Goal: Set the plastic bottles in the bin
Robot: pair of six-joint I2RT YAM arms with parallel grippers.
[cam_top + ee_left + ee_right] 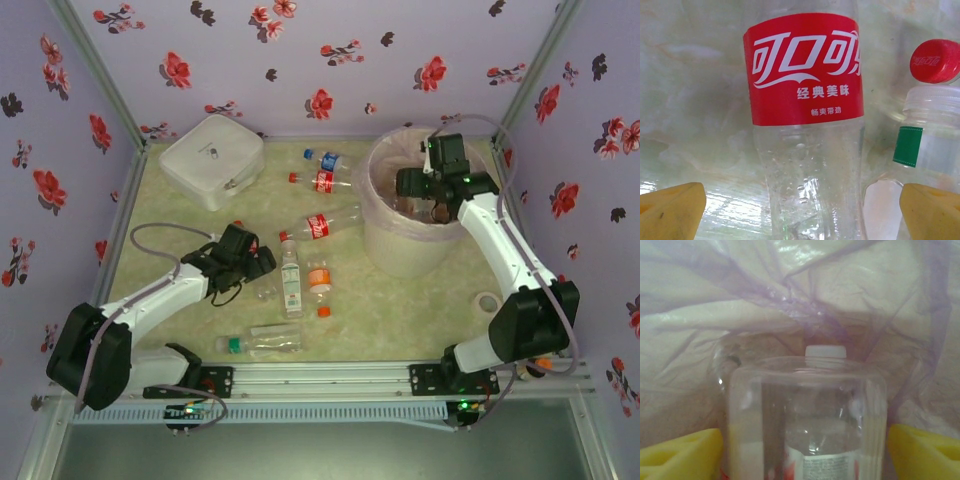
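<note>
A clear plastic bottle [807, 415] with a white cap [825, 351] is inside the bin [372, 175], cap pointing down into it. The bin is a wide, pale round bucket lined with a crumpled pinkish-lilac bag [790, 290]. The right claw [430, 200] reaches down through the bin's mouth. Its yellow fingers [680, 455] stand wide on either side of the bottle, beside its walls rather than squeezing them, so this claw looks released.

More bottles lie loose on the pale green marbled table [420, 310], all to the left of the bin. Closest to the bin is a cola bottle [322, 225] with a red label, lying on its side with its base toward the bin. Back-left of the bin lie a blue-capped bottle [325, 160] and a small red-labelled bottle [322, 182], near each other. Front-left of the bin are a green-labelled bottle [290, 278] and, just beside it, an orange-labelled bottle [318, 278]. Farther front-left lies a green-capped bottle [262, 342].

The left claw [258, 262] is low over the table, well to the left of the bin and beyond the green-labelled bottle. It is released, its fingertips [670, 210] spread wide and holding nothing. A red-labelled bottle lies between them in the left wrist view.

A white rounded case [212, 160] sits far to the bin's left, at the back. A small pale ring [488, 301] lies front-right of the bin.
</note>
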